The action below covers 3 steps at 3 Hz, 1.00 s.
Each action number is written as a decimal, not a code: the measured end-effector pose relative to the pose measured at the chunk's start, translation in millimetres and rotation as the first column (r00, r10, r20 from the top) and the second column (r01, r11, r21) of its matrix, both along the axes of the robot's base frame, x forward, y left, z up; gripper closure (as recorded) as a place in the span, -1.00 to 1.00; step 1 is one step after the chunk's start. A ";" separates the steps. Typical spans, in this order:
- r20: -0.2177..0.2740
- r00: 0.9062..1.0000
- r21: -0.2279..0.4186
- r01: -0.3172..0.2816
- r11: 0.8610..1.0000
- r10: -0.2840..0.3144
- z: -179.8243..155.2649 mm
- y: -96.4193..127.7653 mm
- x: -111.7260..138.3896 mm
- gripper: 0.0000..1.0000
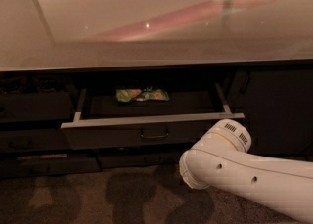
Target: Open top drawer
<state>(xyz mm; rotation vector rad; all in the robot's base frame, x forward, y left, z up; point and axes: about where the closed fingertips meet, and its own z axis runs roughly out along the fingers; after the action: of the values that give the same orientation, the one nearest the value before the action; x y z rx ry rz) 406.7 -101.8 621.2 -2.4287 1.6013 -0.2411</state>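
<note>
Top drawer (122, 137) open; tool hidden behind arm

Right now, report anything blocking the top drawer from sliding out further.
Nothing visible stands before the top drawer, already pulled out. Only the white arm crosses its front's right end, nearer the camera. The gripper is out of view.

White arm (239, 171) low right, tool hidden behind it

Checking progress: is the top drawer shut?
No, the top drawer is pulled out, a green bag inside; the gripper is out of view.
</note>
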 end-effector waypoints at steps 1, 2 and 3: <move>0.000 1.000 0.000 0.000 1.000 0.000 0.1 0.0 0.1 1.00; 0.022 0.998 -0.006 0.051 0.999 -0.050 26.9 -11.3 17.3 1.00; 0.044 0.991 -0.005 0.124 0.992 -0.124 68.5 -33.8 50.0 1.00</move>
<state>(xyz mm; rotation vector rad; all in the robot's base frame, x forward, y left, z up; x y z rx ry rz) 456.6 -135.6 689.6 -2.3158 1.7374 -0.3197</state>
